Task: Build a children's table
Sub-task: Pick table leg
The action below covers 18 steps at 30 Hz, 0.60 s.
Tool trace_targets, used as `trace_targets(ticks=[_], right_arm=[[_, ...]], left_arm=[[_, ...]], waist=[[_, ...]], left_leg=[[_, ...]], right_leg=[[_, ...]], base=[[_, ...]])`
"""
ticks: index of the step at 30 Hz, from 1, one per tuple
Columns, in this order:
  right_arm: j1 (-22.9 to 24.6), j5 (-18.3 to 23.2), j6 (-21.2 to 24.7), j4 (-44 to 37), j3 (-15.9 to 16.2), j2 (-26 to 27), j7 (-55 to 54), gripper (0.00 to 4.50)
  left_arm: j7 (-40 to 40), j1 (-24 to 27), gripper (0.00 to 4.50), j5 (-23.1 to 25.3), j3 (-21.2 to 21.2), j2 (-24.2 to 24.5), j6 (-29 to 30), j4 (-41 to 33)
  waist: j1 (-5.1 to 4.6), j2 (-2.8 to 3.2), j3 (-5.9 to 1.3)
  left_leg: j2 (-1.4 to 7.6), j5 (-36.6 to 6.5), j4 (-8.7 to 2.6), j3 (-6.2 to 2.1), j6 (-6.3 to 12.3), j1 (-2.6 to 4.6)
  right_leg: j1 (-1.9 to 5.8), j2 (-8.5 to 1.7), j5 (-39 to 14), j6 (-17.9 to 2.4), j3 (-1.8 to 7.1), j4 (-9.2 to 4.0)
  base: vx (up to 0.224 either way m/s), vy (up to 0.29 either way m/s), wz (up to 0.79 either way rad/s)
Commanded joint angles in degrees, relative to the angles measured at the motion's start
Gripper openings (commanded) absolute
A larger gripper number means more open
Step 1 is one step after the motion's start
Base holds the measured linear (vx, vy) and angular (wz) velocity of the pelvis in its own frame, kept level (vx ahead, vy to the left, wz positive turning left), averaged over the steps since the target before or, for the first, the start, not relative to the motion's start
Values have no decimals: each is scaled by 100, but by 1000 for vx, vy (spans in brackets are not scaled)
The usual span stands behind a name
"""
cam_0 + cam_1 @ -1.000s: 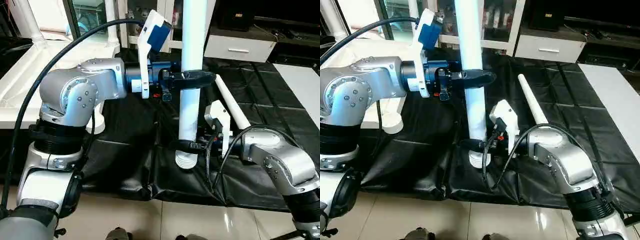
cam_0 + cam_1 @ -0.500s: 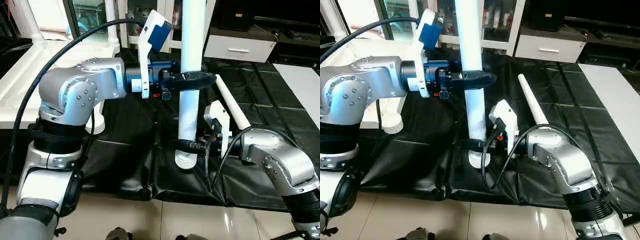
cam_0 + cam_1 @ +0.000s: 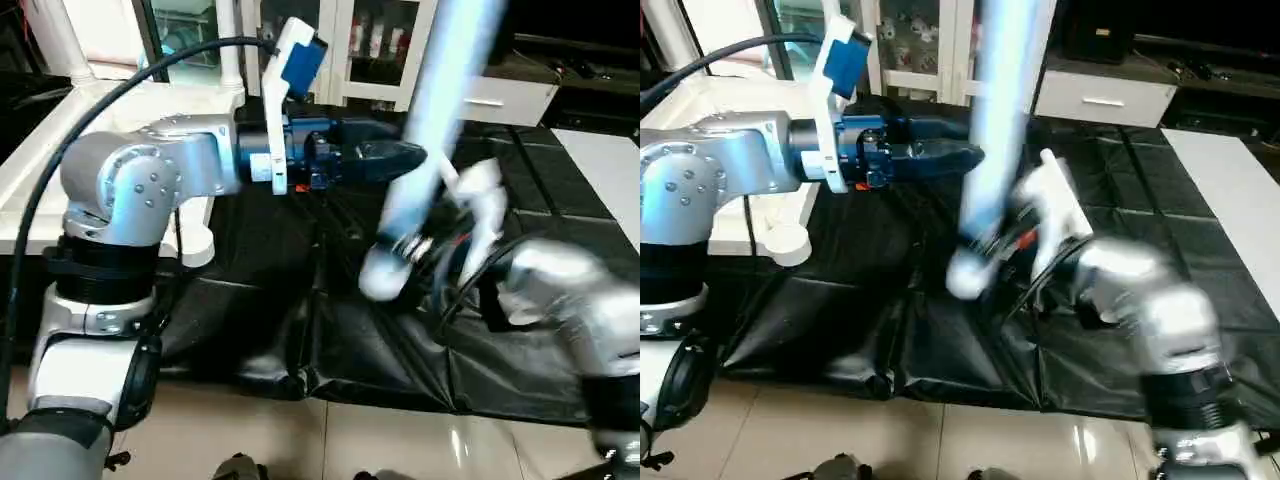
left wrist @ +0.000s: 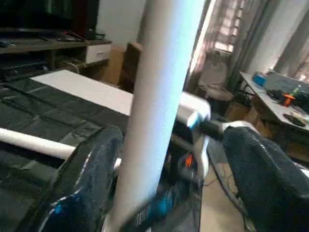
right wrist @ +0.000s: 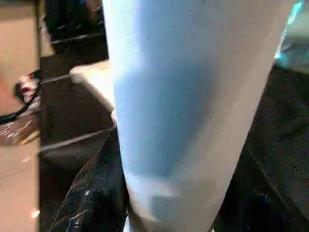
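Note:
A long white tube leg (image 3: 440, 100) slants over the black sheet, its top leaning to the right. My right gripper (image 3: 410, 245) is shut on it just above the ribbed lower end (image 3: 965, 275); its fingers (image 5: 91, 193) clasp the tube on both sides. My left gripper (image 3: 415, 155) stands open level with the leg's middle, and the tube passes just beyond its spread fingers (image 4: 260, 169). The children's table top (image 3: 30, 160) lies upturned at the left, a rounded corner socket (image 3: 785, 240) near my left arm. Another leg (image 4: 34, 140) lies on the sheet.
The black-sheeted work table (image 3: 260, 320) ends at a front edge above the tiled floor (image 3: 330, 440). White cabinets with glass doors (image 3: 915, 50) and a low white drawer unit (image 3: 1100, 95) stand behind. A white panel (image 3: 1230, 190) lies at the right.
My left gripper has opened and let go of the leg. The right arm has swung the leg from upright to a slant and lifted its lower end off the sheet.

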Motion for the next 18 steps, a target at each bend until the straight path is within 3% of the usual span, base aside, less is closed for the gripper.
trace_targets(ticks=[1,4,6,8,9,10,11,12,13,14,15,16,17,18], right_arm=[[-27,41,-88,115,-282,-106,-71,187],[14,-141,-206,146,-366,-164,-306,187],[94,-329,-271,45,-399,-81,-667,187],[183,-536,-386,-59,-390,5,-966,187],[239,-748,-511,-103,-364,61,-1214,187],[457,-1133,-710,-324,-423,308,-1892,187],[472,-1157,-696,-341,-429,328,-1953,187],[535,-1258,-632,-414,-454,415,-2215,187],[632,-1376,-576,-522,-450,508,-2493,187],[692,-1460,-552,-583,-428,556,-2677,187],[791,-1557,-718,-761,-507,739,-2975,187],[841,-1730,-772,-861,-442,783,-3156,187],[850,-1785,-775,-882,-411,783,-3198,187],[859,-1846,-756,-891,-366,781,-3246,187]], left_arm=[[38,99,411,73,26,123,-27,-131],[244,323,445,378,-57,277,-240,-354],[788,571,445,668,-21,304,-210,-582],[1218,793,445,799,111,189,-225,-802],[1503,950,445,877,225,74,-267,-962],[2236,1587,445,1313,347,-230,-732,-1609],[2298,1637,445,1368,339,-246,-772,-1648],[2563,1850,445,1608,303,-318,-946,-1816],[2931,2190,445,1990,213,-459,-1308,-1980],[3182,2407,445,2237,149,-553,-1541,-2071],[3465,2778,445,2520,77,-686,-1883,-2157],[3726,3109,445,2829,-64,-692,-2187,-2146],[3798,3197,445,2919,-108,-683,-2268,-2137],[3895,3323,445,3065,-184,-658,-2432,-2092]], waist=[[19,43,-513],[21,71,-524],[14,129,-531],[1,118,-542],[-7,97,-551],[-23,16,-540],[-29,15,-533],[-23,40,-534],[-65,-76,-539],[-51,-16,-530],[-82,-74,-531],[-97,-46,-512],[-122,-52,-520],[-158,-59,-507]], left_leg=[[143,-1391,-414,-20,-67,94],[148,-1335,-418,-22,-58,84],[163,-1344,-424,-37,-104,82],[139,-1362,-413,-21,-105,82],[159,-1295,-413,-23,-135,69],[141,-1278,-411,-3,-124,60],[171,-1201,-435,-18,-139,32],[158,-1245,-429,-16,-131,52],[152,-1279,-428,0,-83,55],[120,-1345,-426,2,-78,73],[132,-1367,-427,7,-63,76],[134,-1372,-450,-10,-78,36],[129,-1520,-443,-25,-88,71],[111,-1601,-450,-14,-88,59]], right_leg=[[332,-413,-2221,-902,215,-471],[328,-416,-2276,-846,216,-472],[322,-410,-2234,-833,216,-452],[323,-401,-2307,-783,210,-468],[324,-403,-2243,-788,217,-452],[318,-399,-2347,-747,206,-490],[334,-414,-2381,-681,203,-485],[307,-408,-2532,-614,199,-497],[296,-382,-2709,-450,191,-549],[271,-377,-2936,-293,182,-559],[255,-373,-2998,-219,185,-580],[261,-379,-3053,-85,178,-601],[218,-361,-3189,27,159,-611],[217,-340,-3268,89,156,-634]], base=[[0,0,0],[0,0,0],[0,0,0],[0,0,0],[0,0,0],[0,0,0],[0,0,0],[0,0,0],[0,0,0],[0,0,0],[0,0,0],[0,0,0],[0,0,0],[0,0,0]])
